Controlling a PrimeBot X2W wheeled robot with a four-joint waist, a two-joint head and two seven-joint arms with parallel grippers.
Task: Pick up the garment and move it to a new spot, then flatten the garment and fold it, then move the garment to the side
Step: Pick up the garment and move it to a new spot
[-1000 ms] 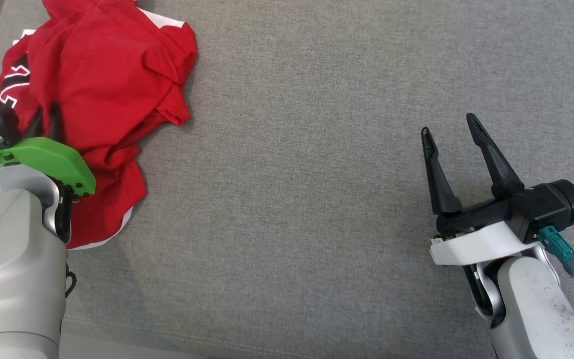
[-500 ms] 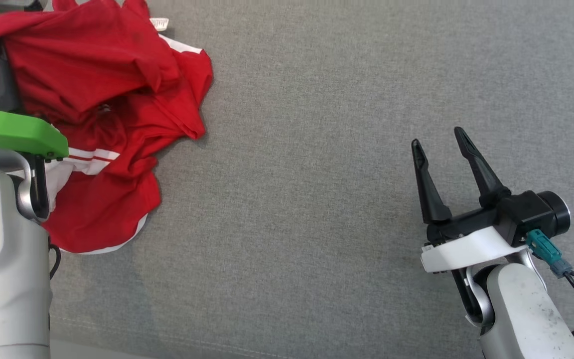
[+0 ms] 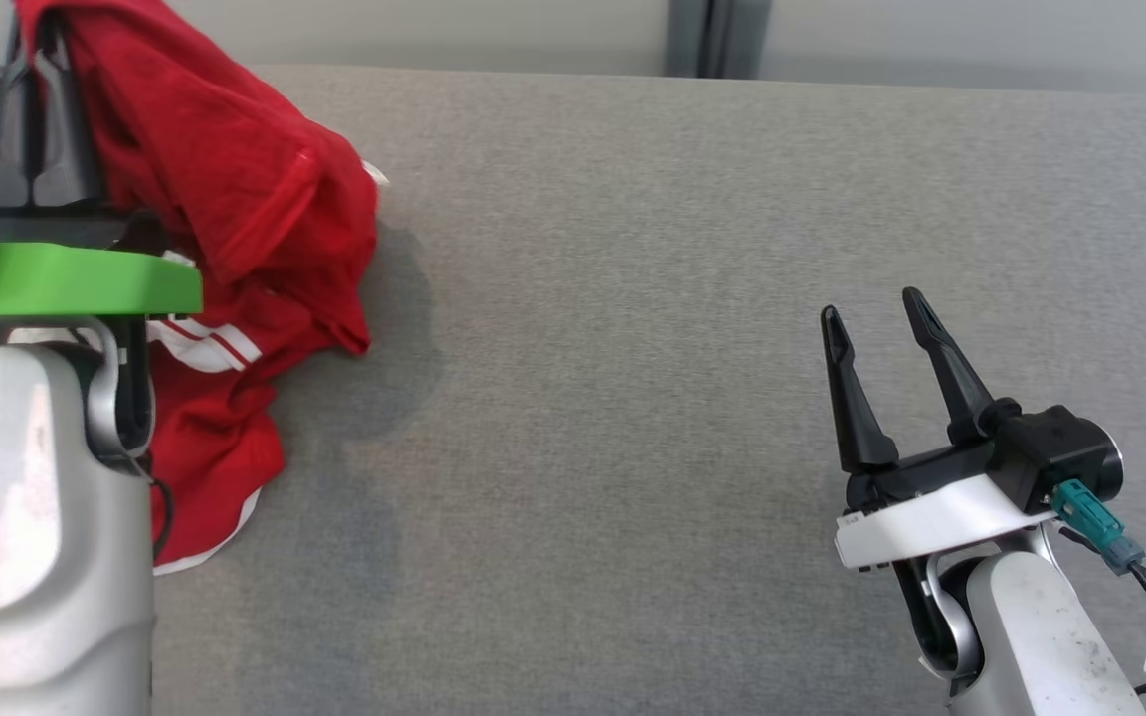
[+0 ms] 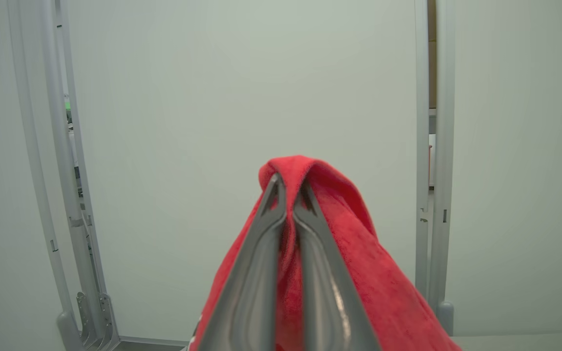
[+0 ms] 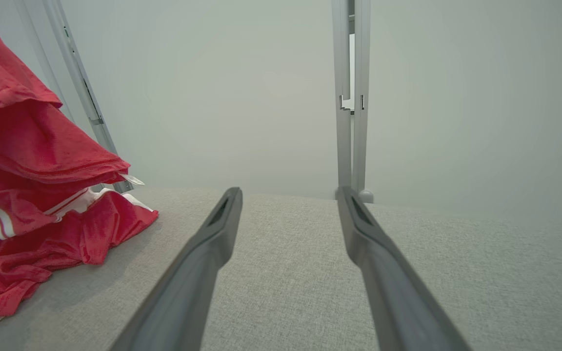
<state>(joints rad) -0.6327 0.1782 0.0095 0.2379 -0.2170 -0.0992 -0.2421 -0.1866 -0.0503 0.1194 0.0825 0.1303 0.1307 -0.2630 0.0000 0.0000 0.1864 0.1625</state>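
A red garment (image 3: pixel 235 219) with white trim hangs at the far left of the grey surface, lifted by its top while its lower part still rests on the cloth. My left gripper (image 4: pixel 288 187) is shut on a fold of the garment (image 4: pixel 349 253), which drapes over the fingertips; in the head view the left gripper (image 3: pixel 36 25) stands at the top left above its green mount. Over at the lower right, my right gripper (image 3: pixel 869 303) is open and holds nothing, well away from the garment (image 5: pixel 27 180). The right wrist view shows the right gripper (image 5: pixel 288 192) hovering low over the surface.
The grey fabric surface (image 3: pixel 633 298) stretches wide between the two arms. A pale wall with a metal post (image 5: pixel 351 97) stands behind its far edge. Cables hang from the right wrist (image 3: pixel 1120 547).
My left gripper has risen, lifting the garment's top off the surface so it hangs. The head camera has tilted up, bringing the far edge into view. The right gripper stays open.
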